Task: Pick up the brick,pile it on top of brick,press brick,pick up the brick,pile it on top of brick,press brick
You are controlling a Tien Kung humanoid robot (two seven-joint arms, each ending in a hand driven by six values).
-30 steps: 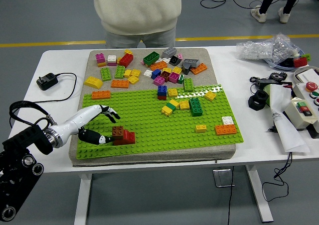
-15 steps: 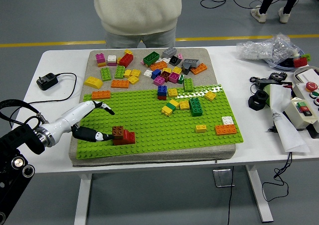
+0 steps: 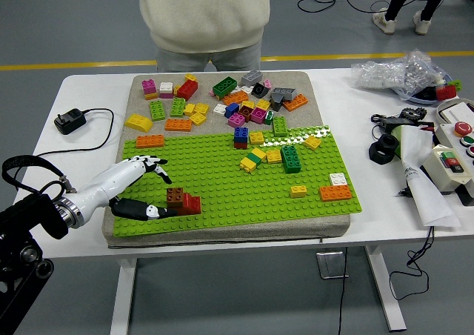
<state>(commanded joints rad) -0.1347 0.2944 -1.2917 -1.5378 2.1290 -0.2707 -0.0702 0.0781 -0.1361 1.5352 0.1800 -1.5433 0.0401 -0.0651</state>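
The left hand (image 3: 144, 187) lies over the near-left corner of the green studded baseplate (image 3: 222, 179) on the white surface (image 3: 89, 146), fingers spread and holding nothing. Its thumb tip reaches just beside the small brown brick (image 3: 175, 196), which sits on top of the red brick (image 3: 189, 204) on the baseplate.

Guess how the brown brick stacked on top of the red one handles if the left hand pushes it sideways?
The brown brick looks like rigid moulded plastic, so probably stiff and light. It sits on top of the red brick on the studded green baseplate, so it likely resists sliding. The left hand may need to lift it.
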